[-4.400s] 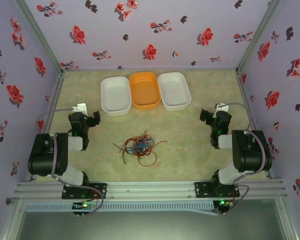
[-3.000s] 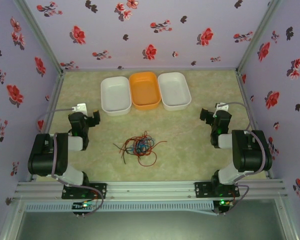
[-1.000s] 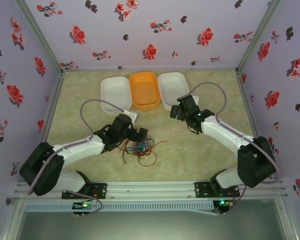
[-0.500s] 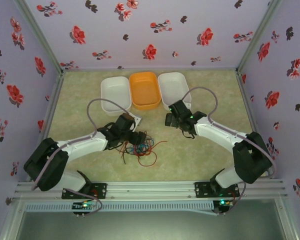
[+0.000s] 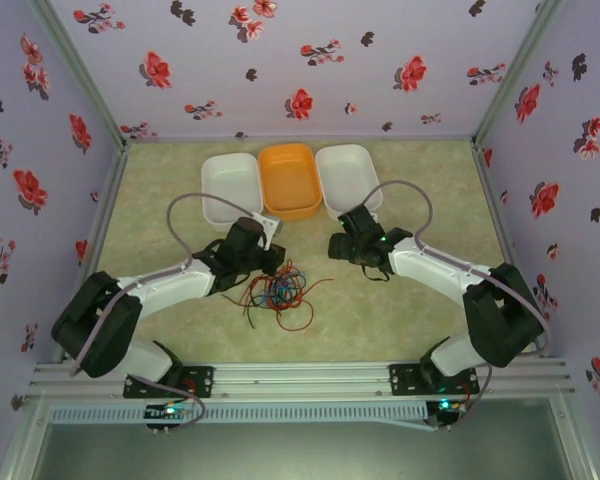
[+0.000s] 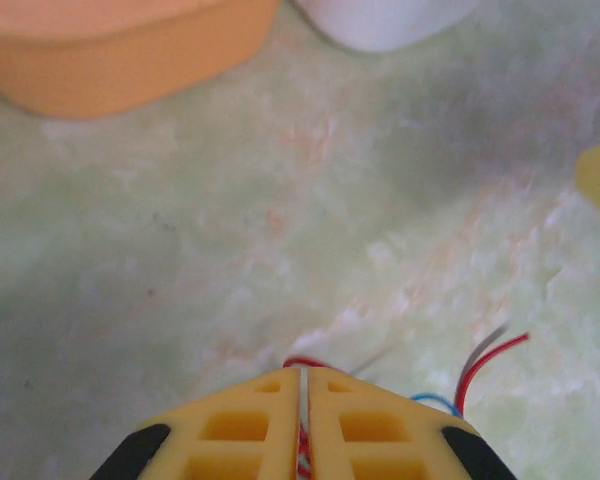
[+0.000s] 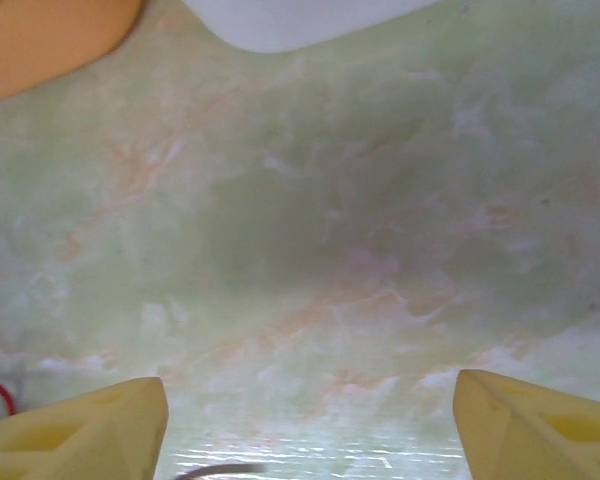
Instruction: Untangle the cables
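You're pinching a red strand of the cables (image 5: 280,294) in the left gripper (image 6: 302,378), probably to pull it free. The right gripper (image 7: 308,395) is hovering with fingers spread, ready.

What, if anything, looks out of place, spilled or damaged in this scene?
Nothing stands out. The cables lie in one knotted heap at the centre, which is the job itself. The bins stand upright in a tidy row at the back, nothing spilled. The left end effector is shut on a few strands.
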Controlling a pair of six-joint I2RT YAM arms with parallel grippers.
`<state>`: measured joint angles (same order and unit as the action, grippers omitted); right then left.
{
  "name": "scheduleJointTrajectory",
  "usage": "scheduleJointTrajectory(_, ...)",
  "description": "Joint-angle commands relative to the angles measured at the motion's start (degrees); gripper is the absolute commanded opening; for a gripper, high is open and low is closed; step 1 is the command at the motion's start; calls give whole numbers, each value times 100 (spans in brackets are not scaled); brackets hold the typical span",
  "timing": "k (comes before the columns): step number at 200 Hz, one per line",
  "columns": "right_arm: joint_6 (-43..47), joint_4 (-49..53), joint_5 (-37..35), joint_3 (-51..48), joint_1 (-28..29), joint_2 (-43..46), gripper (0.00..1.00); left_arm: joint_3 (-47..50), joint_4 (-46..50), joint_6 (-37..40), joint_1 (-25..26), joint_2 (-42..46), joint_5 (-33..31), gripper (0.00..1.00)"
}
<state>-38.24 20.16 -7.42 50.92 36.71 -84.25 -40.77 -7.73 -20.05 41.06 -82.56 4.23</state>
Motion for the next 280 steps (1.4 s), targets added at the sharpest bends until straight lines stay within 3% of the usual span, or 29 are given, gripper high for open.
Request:
scheduleJointTrajectory(1,-104,-533,556,-144,12,-96,70,-127,-463,-144,-90,-32,293,10)
scheduleJointTrajectory(9,-135,-702,746,-167,12,-131,66,-196,-327,-130,-122,0,287,13)
scheduleJointTrajectory(24,-171,-955,1160,-178,12,-210,60,-223,-63,-163,-201,109,288,29)
scheduleJointTrajectory(53,-187,-1094,1673,-228,69,-253,51,-85,727,-172,-273,565,168,50)
scheduleJointTrajectory(81,-136,-898,1812,-294,178,-227,48,25,1569,-166,-264,1030,57,66)
scheduleJointTrajectory(115,-167,-791,1841,-388,450,-263,46,348,1749,-385,-141,1397,69,85)
scheduleJointTrajectory(127,-183,-762,1790,-417,576,-285,45,391,1745,-360,-24,1344,72,99)
scheduleJointTrajectory(161,-354,-751,1594,-533,798,-354,44,153,1614,-280,242,692,68,100)
scheduleJointTrajectory(177,-430,-721,1413,-580,811,-321,44,-1,1479,-247,284,365,70,94)
scheduleJointTrajectory(198,-431,-501,1148,-544,811,-294,44,-201,1459,-94,294,-23,75,78)
scheduleJointTrajectory(234,-456,48,523,-500,807,-178,46,-368,1146,-164,280,-324,74,31)
scheduleJointTrajectory(265,-354,631,-30,-206,803,-46,51,-785,962,-289,182,-675,69,1)
scheduleJointTrajectory(280,-356,938,-218,-44,801,-63,52,-994,907,-396,98,-799,74,0)
